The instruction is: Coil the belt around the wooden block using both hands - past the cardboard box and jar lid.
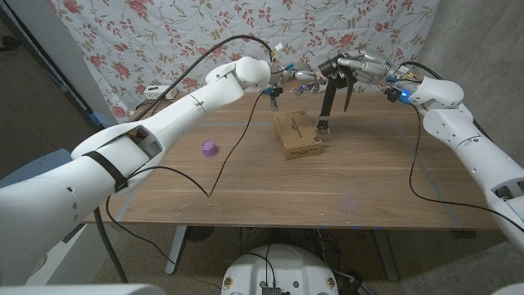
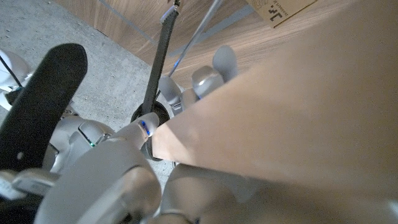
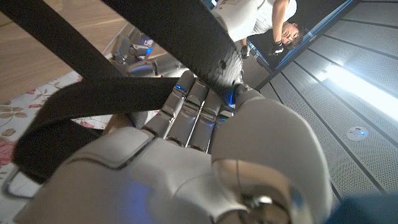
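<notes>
I have the belt (image 1: 331, 92) lifted over the far side of the counter (image 1: 368, 180): a dark, flat strap looped through my right robot hand (image 1: 360, 67), which grasps it, with one length hanging down so its end is just to the right of the cardboard box (image 1: 296, 134). My left robot hand (image 1: 288, 78) is raised just beside it, grasping the pale wooden block (image 2: 292, 118), its fingers (image 2: 221, 65) curling over the block's edge. The purple jar lid (image 1: 209, 148) sits well apart on my left.
</notes>
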